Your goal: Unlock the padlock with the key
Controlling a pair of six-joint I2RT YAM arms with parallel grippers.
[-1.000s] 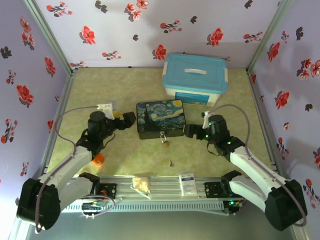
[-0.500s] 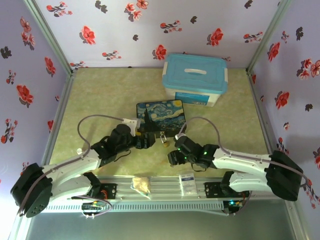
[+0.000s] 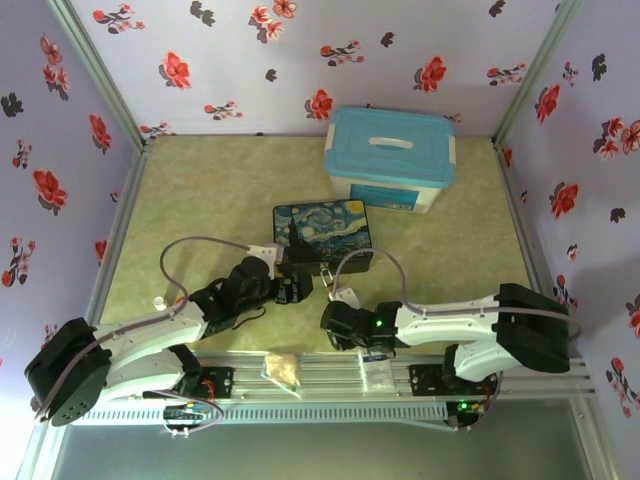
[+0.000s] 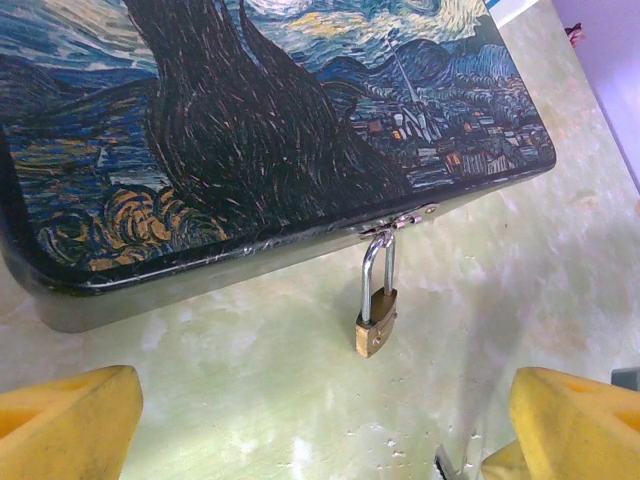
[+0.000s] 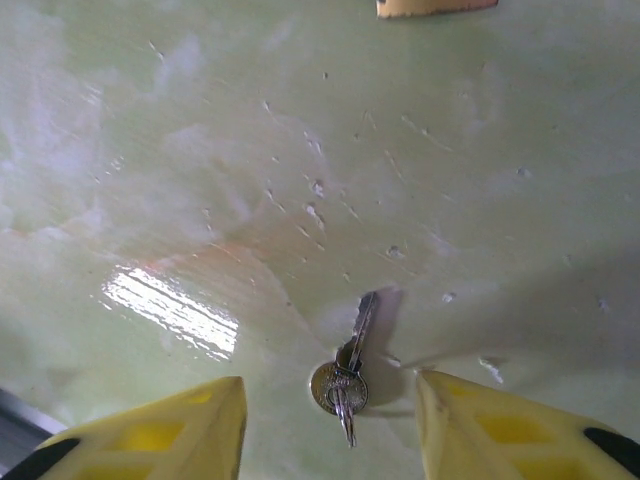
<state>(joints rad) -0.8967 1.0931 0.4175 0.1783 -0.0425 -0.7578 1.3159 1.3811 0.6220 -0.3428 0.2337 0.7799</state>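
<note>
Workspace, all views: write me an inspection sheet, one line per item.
Surface: green table, scuffed and glossy, dry.
Job's things: padlock hangs by its shackle from the clasp of the tin; key lies flat on the table, apart from it.
Clutter: blue-lidded box behind the tin; bag and packet on the rail by the arm bases.
Grippers: left gripper open, facing the padlock; right gripper half open and closing, fingers either side of the key, not touching.
Cables: left cable and right cable arch above the arms.
Surroundings: flowered purple walls.
</note>
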